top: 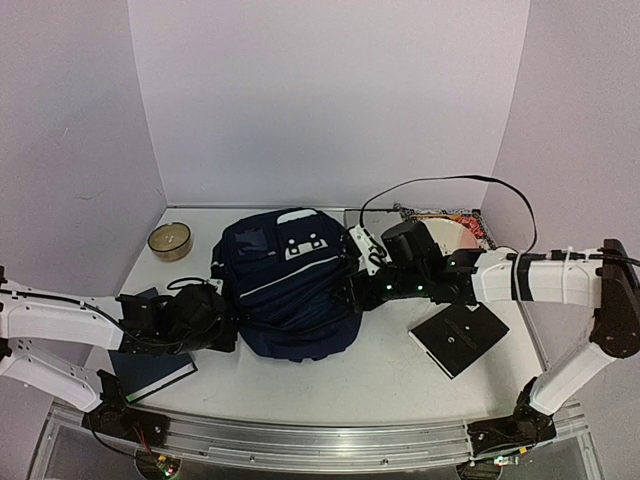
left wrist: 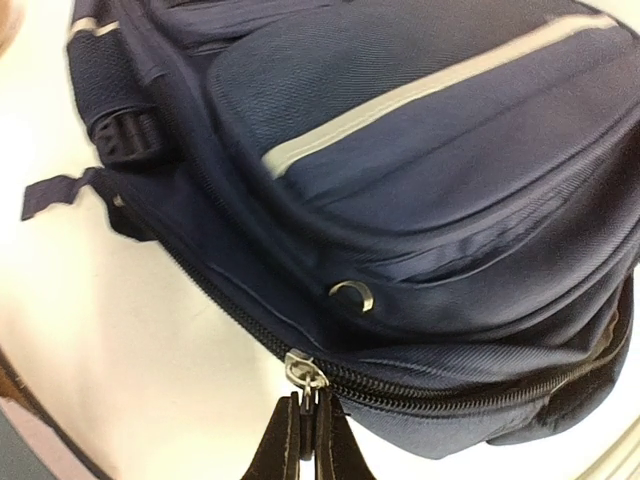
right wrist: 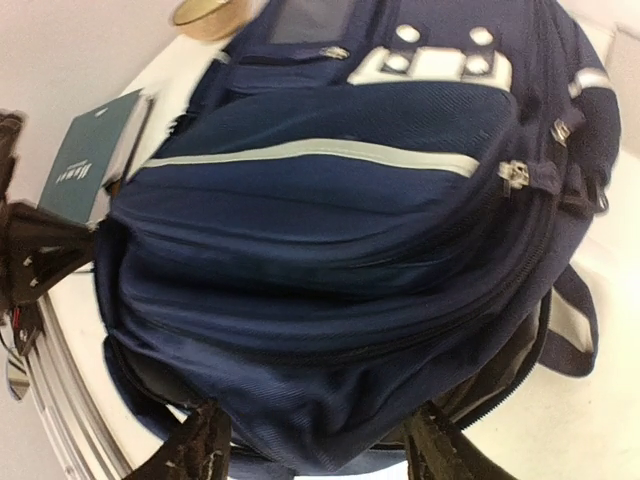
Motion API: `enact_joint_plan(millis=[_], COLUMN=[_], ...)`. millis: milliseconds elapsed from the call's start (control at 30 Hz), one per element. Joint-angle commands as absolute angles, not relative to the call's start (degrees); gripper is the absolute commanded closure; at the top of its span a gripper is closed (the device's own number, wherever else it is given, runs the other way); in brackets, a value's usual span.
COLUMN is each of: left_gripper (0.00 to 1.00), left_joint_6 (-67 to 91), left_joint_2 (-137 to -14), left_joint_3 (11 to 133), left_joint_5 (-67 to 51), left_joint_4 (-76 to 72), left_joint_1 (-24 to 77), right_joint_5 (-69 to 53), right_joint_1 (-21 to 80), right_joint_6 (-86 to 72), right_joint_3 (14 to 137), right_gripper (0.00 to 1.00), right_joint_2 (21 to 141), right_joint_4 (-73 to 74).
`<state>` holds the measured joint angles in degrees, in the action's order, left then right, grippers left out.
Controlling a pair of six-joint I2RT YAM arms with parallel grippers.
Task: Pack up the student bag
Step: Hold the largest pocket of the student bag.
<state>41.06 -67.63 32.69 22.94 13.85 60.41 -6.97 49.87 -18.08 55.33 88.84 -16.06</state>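
The student bag (top: 290,285), navy blue with white stripes and white patches, lies in the middle of the table. My left gripper (left wrist: 308,420) is at its left lower edge, shut on the pull tab of the main zipper; the metal slider (left wrist: 303,370) sits just beyond the fingertips. In the top view that left gripper (top: 230,335) touches the bag's left side. My right gripper (right wrist: 320,450) is at the bag's right side, open, its fingers (right wrist: 205,445) wide apart with a bulge of the bag's fabric between them. From above, the right gripper (top: 350,290) rests against the bag.
A dark teal book (top: 150,365) lies under the left arm. A round bowl (top: 170,240) stands at the back left. A black square object (top: 458,337) lies to the right of the bag. Colourful items (top: 450,228) sit at the back right.
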Motion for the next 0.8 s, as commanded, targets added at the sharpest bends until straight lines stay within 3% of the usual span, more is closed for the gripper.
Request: enact_joint_plan(millis=[0,167,300,433,767], left_gripper=[1.00,1.00,1.00,1.00,1.00], left_joint_6=[38.27,37.28,36.37,35.71,35.09], left_joint_2=[-67.00,-65.18,-64.43,-63.91,-64.63], left_joint_3=[35.44,35.12,35.75,36.44,38.64], left_joint_5=[17.51,12.65,11.69,11.21,7.52], left_joint_4=[5.41,0.86,0.53,0.39,0.23], left_joint_1=[60.38,60.38,60.38,60.39,60.38], right_joint_5=[-5.41,-8.13,-2.50,-7.46,-14.35], right_joint_1=[54.76,59.48,61.35,61.62,63.65], right_joint_6=[-10.25,-5.15,-3.14,-1.44,2.53], right_joint_3=[56.80,58.64,61.60,63.14,73.00], right_gripper=[0.33,0.26,0.23,0.20,0.28], right_joint_2=[83.59,85.65,88.08,89.77,103.63], right_joint_4=[-16.43,-16.14,-13.28,-13.77,-13.36])
